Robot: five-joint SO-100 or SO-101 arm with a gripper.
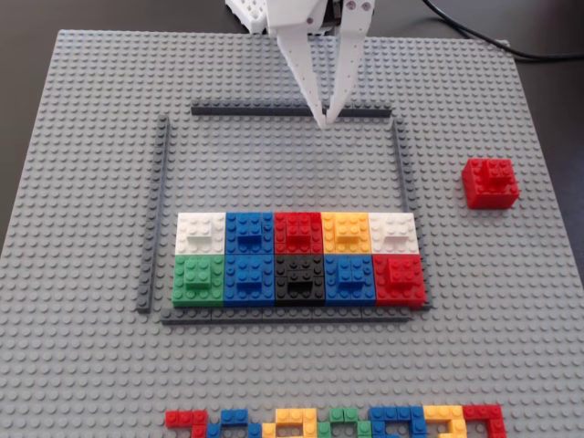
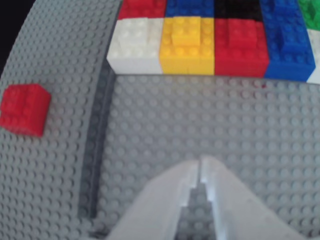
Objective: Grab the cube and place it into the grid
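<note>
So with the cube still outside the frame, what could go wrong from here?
1. The gripper is shut and hangs over the grid's far strip, well away from the cube; it must open before descending or it may knock the cube aside.
2. The cube sits beyond the grid's side strip; a low carry could snag it.
3. The placed blocks fill two rows; a sloppy drop could land on them.
</note>
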